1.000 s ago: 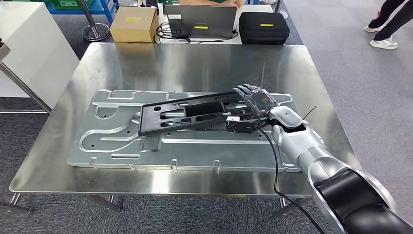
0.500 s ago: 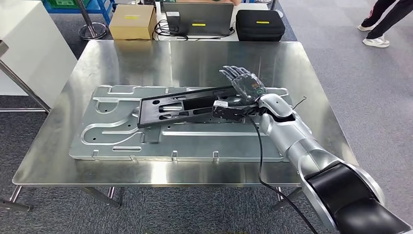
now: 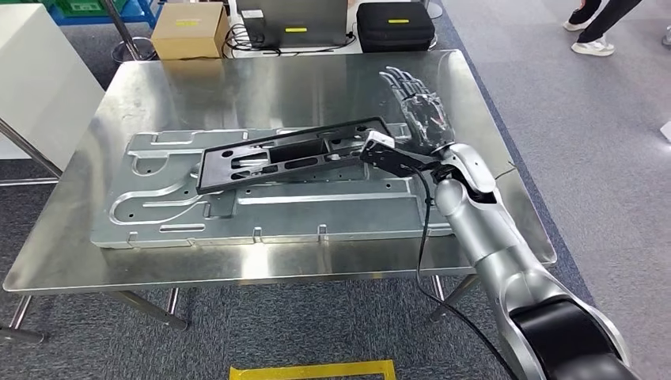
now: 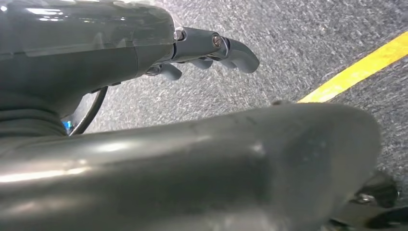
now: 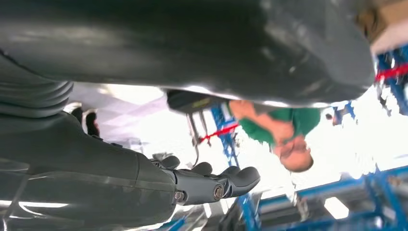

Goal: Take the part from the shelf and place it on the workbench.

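The long black part (image 3: 293, 154) lies flat on a stamped silver plate (image 3: 261, 214) on the steel workbench (image 3: 237, 87). My right hand (image 3: 419, 103) is raised just past the part's right end, fingers straight and spread, holding nothing. The right wrist view looks upward past that hand's fingers (image 5: 207, 185), which hold nothing. My left hand (image 4: 207, 48) hangs over grey carpet with nothing in it.
Behind the bench stand a cardboard box (image 3: 188, 30), a laptop (image 3: 293, 17) and a black case (image 3: 394, 25). A person's feet (image 3: 592, 46) are at the far right. A white cabinet (image 3: 32, 79) stands left. Yellow tape (image 3: 312, 370) marks the floor. A person in green (image 5: 284, 127) is nearby.
My right hand has lifted away from the black part's right end with fingers spread. The part stays on the plate. The camera has shifted.
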Robot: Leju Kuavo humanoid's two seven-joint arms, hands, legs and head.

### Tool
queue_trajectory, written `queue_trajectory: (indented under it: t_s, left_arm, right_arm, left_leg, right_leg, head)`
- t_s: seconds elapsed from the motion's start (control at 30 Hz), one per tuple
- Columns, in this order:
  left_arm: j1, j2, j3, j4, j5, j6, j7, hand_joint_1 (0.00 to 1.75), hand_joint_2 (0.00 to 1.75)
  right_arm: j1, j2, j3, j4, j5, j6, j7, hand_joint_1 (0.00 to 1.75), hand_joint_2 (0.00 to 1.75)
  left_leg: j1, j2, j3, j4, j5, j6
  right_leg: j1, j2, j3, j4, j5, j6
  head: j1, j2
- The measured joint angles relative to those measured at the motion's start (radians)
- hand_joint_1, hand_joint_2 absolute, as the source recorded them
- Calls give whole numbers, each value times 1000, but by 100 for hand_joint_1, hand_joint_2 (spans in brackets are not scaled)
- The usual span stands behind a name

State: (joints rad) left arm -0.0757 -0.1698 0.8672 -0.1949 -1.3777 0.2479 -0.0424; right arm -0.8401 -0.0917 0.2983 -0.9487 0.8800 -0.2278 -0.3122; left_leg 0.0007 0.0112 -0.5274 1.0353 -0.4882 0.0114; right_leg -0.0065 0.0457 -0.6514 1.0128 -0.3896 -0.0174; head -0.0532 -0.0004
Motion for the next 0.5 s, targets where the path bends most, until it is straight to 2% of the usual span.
queue_trajectory:
  t_s: [0.07, 0.13, 0.17, 0.2, 0.27, 0.3, 0.33, 0.37, 0.4, 0.43, 0.47, 0.5]
  left_arm:
    - [-1, 2, 3, 0, 0, 1, -1, 0, 0]
    - [-1, 1, 5, 0, 0, 1, -1, 0, 0]
    - [-1, 1, 5, 0, 1, 1, -1, 0, 0]
    - [-2, 1, 5, 0, 1, 1, -1, 0, 0]
    - [-2, 1, 6, 0, 1, 1, -1, 0, 0]
    - [-2, 1, 6, 0, 1, 0, -1, 0, 0]
    - [-2, 1, 6, 0, 1, 0, -1, 0, 0]
    - [-2, 1, 6, 0, 1, 0, -1, 0, 0]
    - [-3, 1, 6, 0, 1, 0, -1, 0, 0]
    - [-3, 1, 6, 0, 1, 0, -1, 0, 0]
    - [-5, 1, 6, 0, 1, 0, -1, 0, 0]
    - [-5, 1, 6, 0, 1, 0, -1, 0, 0]
  right_arm:
    - [15, -6, -14, -28, 0, -1, 1, 0, 0]
    - [28, -9, -24, -50, 0, -1, 1, 0, 0]
    - [30, -8, -29, -59, 0, -1, 1, 0, 0]
    - [31, -6, -33, -66, 0, -1, 1, 0, 0]
    - [34, 0, -39, -74, 0, -1, 1, 0, 0]
    - [38, 4, -41, -76, 0, -1, 1, 0, 0]
    - [41, 6, -42, -77, 0, -1, 2, 0, 0]
    - [44, 8, -44, -79, 0, -1, 2, 0, 0]
    - [45, 8, -45, -81, 0, -1, 2, 0, 0]
    - [45, 8, -47, -84, 0, -1, 2, 0, 0]
    - [44, 8, -49, -87, 0, -1, 3, 0, 0]
    - [44, 9, -51, -90, 1, -2, 6, 0, 0]
  left_leg:
    - [-5, -4, 22, -44, 1, 2]
    - [-2, -2, 25, -70, 24, 7]
    - [1, 2, 25, -84, 36, 11]
    - [4, 9, 23, -96, 46, 14]
    - [5, 20, 10, -97, 54, 14]
    - [7, 25, 1, -91, 57, 12]
    - [10, 29, -8, -84, 59, 10]
    - [15, 32, -18, -74, 59, 6]
    - [20, 34, -29, -62, 58, 1]
    - [25, 35, -40, -49, 57, -6]
    - [28, 35, -52, -35, 55, -14]
    - [29, 34, -61, -24, 56, -24]
  right_leg:
    - [-7, 2, -4, -8, 15, 11]
    - [-9, 2, -6, -17, 16, 24]
    - [-8, -4, -13, -6, -2, 30]
    - [-7, -12, -27, 29, -37, 35]
    - [-12, -26, -69, 154, -118, 48]
    - [-16, -29, -86, 214, -142, 55]
    - [-21, -31, -89, 246, -146, 62]
    - [-26, -32, -76, 242, -132, 70]
    - [-32, -33, -44, 200, -107, 78]
    - [-38, -32, -4, 134, -90, 86]
    - [-38, -27, 30, 77, -78, 87]
    - [-37, -21, 51, 38, -73, 83]
  head:
    - [0, 0]
    - [0, 0]
    - [0, 0]
    - [0, 0]
    - [0, 0]
    - [0, 0]
    - [0, 0]
    - [0, 0]
    - [0, 0]
    - [0, 0]
    - [0, 0]
    - [-1, 0]
